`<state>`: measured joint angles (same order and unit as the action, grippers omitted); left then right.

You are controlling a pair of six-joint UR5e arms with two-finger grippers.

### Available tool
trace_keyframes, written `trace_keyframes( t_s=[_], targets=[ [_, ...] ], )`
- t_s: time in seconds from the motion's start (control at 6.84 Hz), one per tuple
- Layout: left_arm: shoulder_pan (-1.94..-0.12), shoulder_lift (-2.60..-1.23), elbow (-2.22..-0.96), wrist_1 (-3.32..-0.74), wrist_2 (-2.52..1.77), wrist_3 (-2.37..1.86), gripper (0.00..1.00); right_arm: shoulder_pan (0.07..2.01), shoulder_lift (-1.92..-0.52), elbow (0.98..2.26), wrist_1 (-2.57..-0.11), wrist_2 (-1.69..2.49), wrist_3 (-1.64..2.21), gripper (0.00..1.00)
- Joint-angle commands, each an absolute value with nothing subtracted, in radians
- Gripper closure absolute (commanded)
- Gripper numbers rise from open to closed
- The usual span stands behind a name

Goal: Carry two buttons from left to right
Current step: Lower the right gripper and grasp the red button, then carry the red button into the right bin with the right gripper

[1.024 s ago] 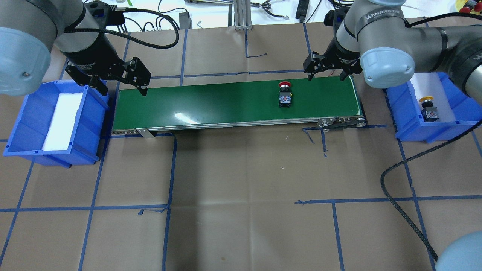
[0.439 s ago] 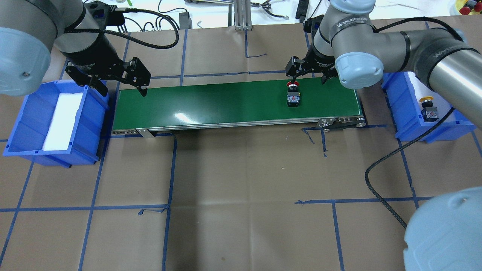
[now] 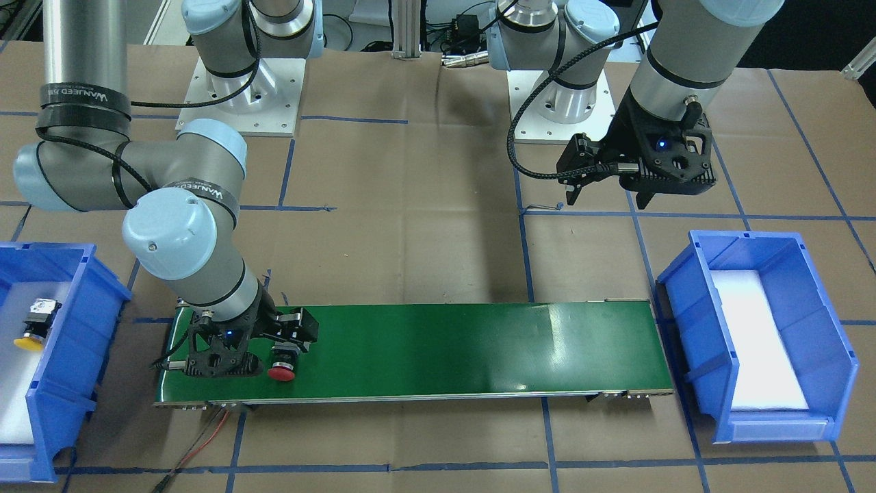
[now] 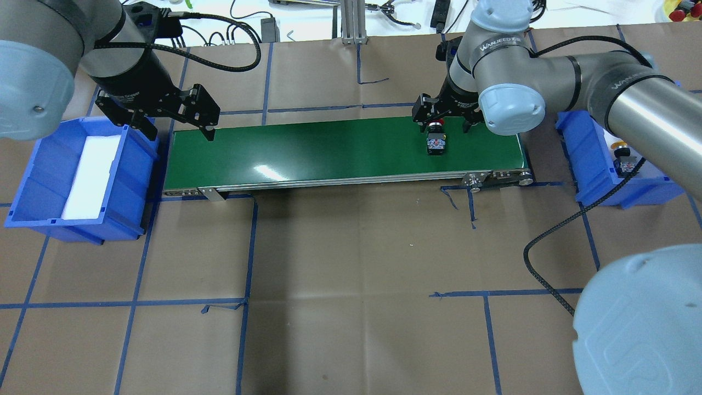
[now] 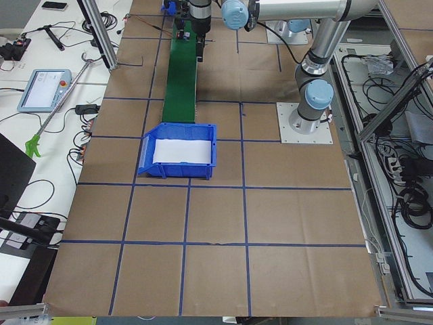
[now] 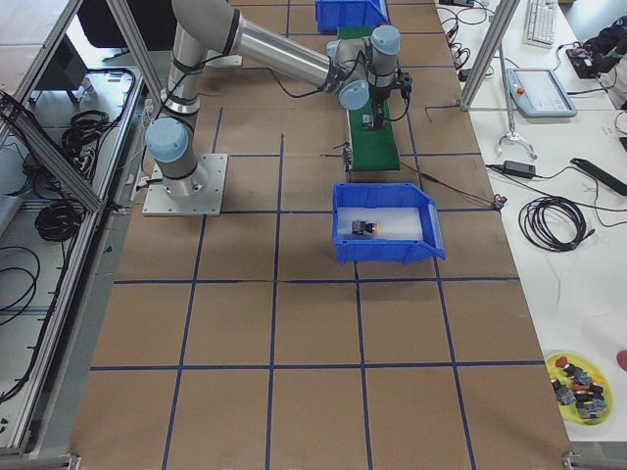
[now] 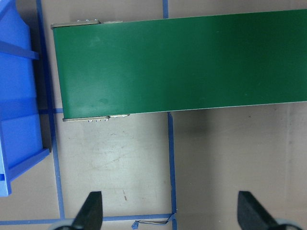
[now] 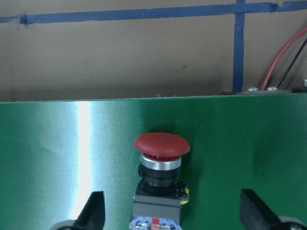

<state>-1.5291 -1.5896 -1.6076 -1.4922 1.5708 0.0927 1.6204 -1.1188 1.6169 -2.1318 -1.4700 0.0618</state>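
While the left gripper [image 4: 179, 125] is held raised and wide open near the left end of the green conveyor belt [image 4: 329, 148], the red button [image 4: 436, 140] is shown from overhead lying on its side near the belt's right end. The right gripper [image 4: 444, 122] is lowered over the button's body, one finger on either side. The yellow button [image 4: 625, 156] is partly hidden by the right arm inside the right bin [image 4: 589, 164].

From across the table [image 3: 424, 233], the red cap is seen pointing at the belt edge away from the robot. The yellow button is seen resting on the right bin's white liner. Nothing is held by the left gripper, which hangs on the robot's side of the left bin [image 3: 684, 322].

From the table's left end, the left bin is seen nearest, while the far gripper is too small to be judged.

From the right end, the yellow button is seen in the near bin, with the right arm bent down to the belt beyond.

On the left wrist camera, both fingertips [image 7: 91, 211] are spread apart over brown paper and blue tape [image 7: 170, 163].

On the right wrist camera, the red button is framed between the open fingertips [image 8: 93, 211], with belt visible on both sides and no contact made.
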Motion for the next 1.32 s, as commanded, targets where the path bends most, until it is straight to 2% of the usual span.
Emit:
trace_keyframes(
  t_s=[0.0,0.15,0.29,0.44,0.58,0.88,1.17],
  targets=[
    [-1.529,-1.589,-1.608,-1.491,1.571,0.092,0.01,1.618,-1.097,1.618,-2.129,-1.480,0.060,0.17],
    [-1.529,-1.589,-1.606,-1.493,1.571,0.092,0.01,1.618,-1.100,1.617,-2.117,-1.491,0.048,0.50],
    [-1.529,-1.591,-1.606,-1.491,1.569,0.092,0.01,1.615,-1.101,1.611,-2.115,-1.534,0.045,0.87],
    [-1.528,-1.591,-1.606,-1.491,1.569,0.092,0.01,1.612,-1.111,1.605,-2.115,-1.558,0.035,0.96],
    [-1.529,-1.589,-1.606,-1.491,1.569,0.092,0.01,1.608,-1.130,1.586,-2.103,-1.633,-0.003,0.96],
    [-1.529,-1.591,-1.606,-1.491,1.569,0.092,0.01,1.550,-1.211,1.510,-1.921,-1.646,-0.017,0.98],
    [-1.529,-1.589,-1.606,-1.491,1.571,0.092,0.01,1.379,-1.261,1.398,-1.798,-1.644,-0.238,0.98]
  ],
)
